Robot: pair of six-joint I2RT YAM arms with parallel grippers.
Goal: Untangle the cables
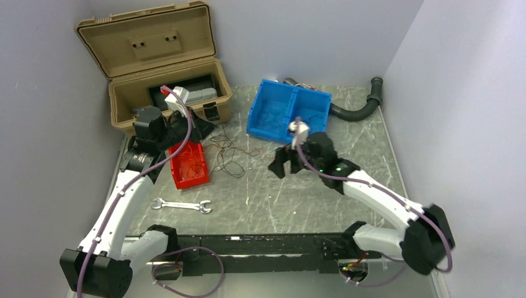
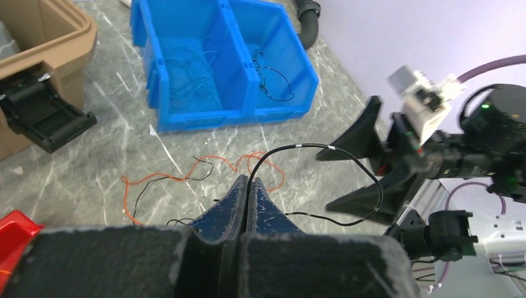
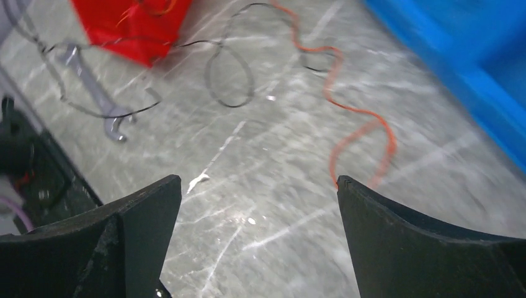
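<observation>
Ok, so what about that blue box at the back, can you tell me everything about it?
The blue bin looks like shiny plastic, open on top, with a wall down the middle making two compartments. It stands upright on the grey marbled table, at the far side, right of the tan case. One compartment holds thin blue wires, the other a curly black wire. A black ribbed hose lies just behind it; whether they touch is unclear.

We note: table [image 1: 298, 198] smooth, marble-look, faint sheen; blue bin [image 2: 186, 118] glossy plastic; wrench [image 1: 181, 205] bright bare metal; left gripper [image 2: 247, 185] fingers [image 2: 226, 211] matt, scuffed.
</observation>
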